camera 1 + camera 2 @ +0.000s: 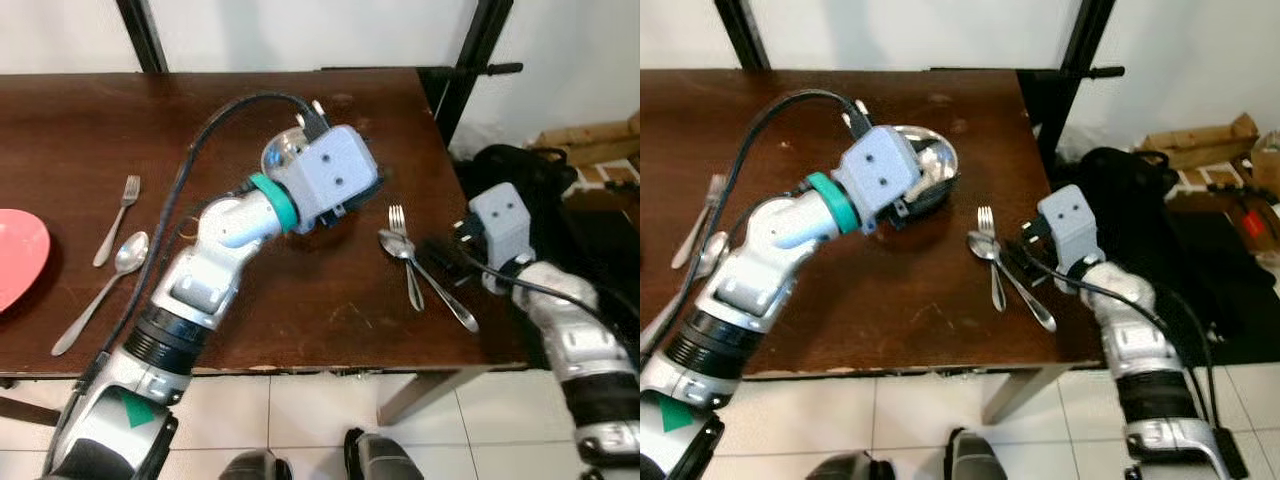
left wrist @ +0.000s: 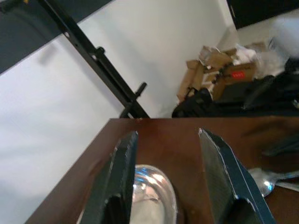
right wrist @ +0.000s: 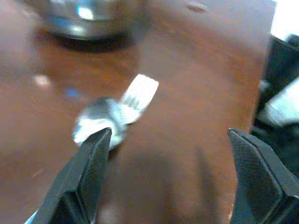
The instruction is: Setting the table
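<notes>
A shiny metal bowl (image 1: 933,160) stands on the dark wooden table (image 1: 300,310), right of centre. My left gripper (image 2: 167,140) is open at it; one finger (image 2: 117,182) overlaps the bowl (image 2: 152,191), the other stands just outside its rim. Near the right edge a fork (image 1: 404,250) and a spoon (image 1: 432,285) lie crossed. My right gripper (image 3: 169,135) hovers low over them, open, with the spoon's bowl (image 3: 100,123) by one fingertip. At the left edge sits a red plate (image 1: 15,255), with a second fork (image 1: 118,218) and spoon (image 1: 105,285) beside it.
The table's right edge drops to the floor, where a black bag (image 1: 1140,200) and cardboard boxes (image 1: 1200,145) lie. Black metal frame bars (image 1: 470,70) rise behind the table against a white wall.
</notes>
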Tool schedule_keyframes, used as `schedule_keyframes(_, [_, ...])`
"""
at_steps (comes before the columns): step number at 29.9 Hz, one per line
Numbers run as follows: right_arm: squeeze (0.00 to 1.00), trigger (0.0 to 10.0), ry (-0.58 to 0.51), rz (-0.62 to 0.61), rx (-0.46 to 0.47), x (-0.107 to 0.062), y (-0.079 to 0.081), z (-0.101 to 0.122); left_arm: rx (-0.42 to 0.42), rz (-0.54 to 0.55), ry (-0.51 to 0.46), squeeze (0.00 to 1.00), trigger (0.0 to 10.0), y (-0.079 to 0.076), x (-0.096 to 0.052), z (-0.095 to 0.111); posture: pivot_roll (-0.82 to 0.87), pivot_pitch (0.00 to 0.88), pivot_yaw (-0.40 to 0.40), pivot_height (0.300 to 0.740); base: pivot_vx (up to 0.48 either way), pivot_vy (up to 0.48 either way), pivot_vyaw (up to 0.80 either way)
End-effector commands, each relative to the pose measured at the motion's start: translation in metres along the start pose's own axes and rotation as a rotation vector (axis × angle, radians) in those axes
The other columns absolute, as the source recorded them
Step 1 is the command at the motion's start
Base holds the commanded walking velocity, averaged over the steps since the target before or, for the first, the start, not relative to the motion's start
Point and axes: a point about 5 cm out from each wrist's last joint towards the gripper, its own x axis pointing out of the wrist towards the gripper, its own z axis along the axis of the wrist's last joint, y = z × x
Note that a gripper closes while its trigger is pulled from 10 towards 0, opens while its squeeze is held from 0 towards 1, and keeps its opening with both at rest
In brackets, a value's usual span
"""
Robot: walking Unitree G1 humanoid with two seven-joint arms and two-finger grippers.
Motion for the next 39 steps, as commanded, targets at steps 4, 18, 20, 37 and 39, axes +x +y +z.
schedule_keyframes(4, [0.00,10.0,-0.005,0.050,-0.032,-0.008,0.005,0.002,-0.011,-0.014,0.008,0.00,10.0,-0.002,0.001,-0.003,-0.05,0.048,0.068,0.740,0.000,0.000,0.00])
schedule_keyframes(18, [0.00,10.0,0.101,0.115,-0.057,-0.007,0.019,-0.021,-0.046,-0.103,-0.054,0.00,10.0,-0.009,0.033,0.011,-0.08,0.045,0.106,0.740,0.000,0.000,0.00])
schedule_keyframes(20, [0.00,10.0,0.110,0.090,-0.029,-0.001,0.020,-0.024,-0.066,-0.142,-0.056,0.00,10.0,-0.014,0.041,0.013,-0.08,0.040,0.113,0.740,0.000,0.000,0.00])
schedule_keyframes(37, [0.00,10.0,0.169,0.056,-0.042,0.014,0.018,-0.032,-0.090,-0.180,-0.021,0.00,10.0,-0.027,0.054,0.002,-0.16,0.009,0.144,0.740,0.000,0.000,0.00])
schedule_keyframes(39, [0.00,10.0,0.169,0.056,-0.042,0.014,0.018,-0.032,-0.090,-0.180,-0.021,0.00,10.0,-0.027,0.054,0.002,-0.16,0.009,0.144,0.740,0.000,0.000,0.00])
